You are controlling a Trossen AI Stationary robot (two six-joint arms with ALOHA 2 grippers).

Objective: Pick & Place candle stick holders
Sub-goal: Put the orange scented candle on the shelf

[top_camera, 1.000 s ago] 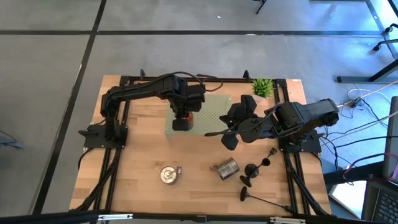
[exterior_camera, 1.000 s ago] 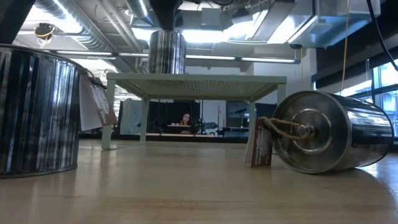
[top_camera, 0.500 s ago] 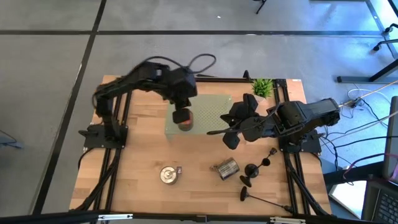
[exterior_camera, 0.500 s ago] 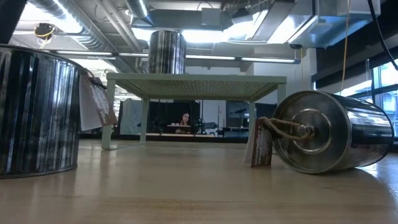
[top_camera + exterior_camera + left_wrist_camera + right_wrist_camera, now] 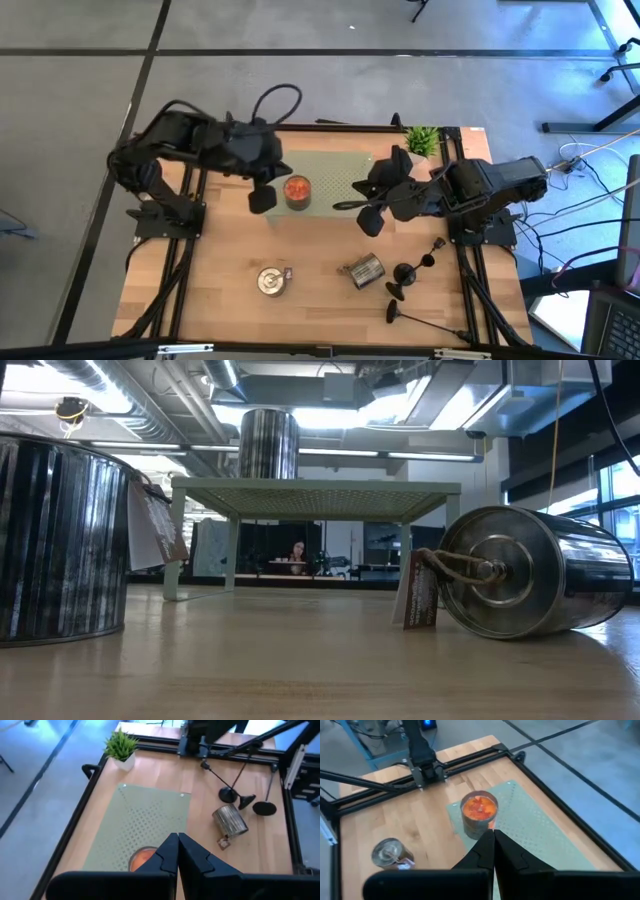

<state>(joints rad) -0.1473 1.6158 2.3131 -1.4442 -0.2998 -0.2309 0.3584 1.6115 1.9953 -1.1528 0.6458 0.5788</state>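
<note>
Moved: left gripper [image 5: 262, 199] has pulled back off the orange-filled can [image 5: 296, 190], jaws closed, empty.
Can: upright on green perforated shelf [image 5: 345, 172].
Right gripper [image 5: 368, 222]: closed, empty.
Candle stick holders [image 5: 412, 270]: lying near tipped silver can [image 5: 364, 269].

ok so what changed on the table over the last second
The left gripper, shut and empty, rose away from the orange-topped tin on the green rack and drew back toward its own side. The right gripper, shut, stayed over the rack. Candle stick holders and both silver tins unchanged.
</note>
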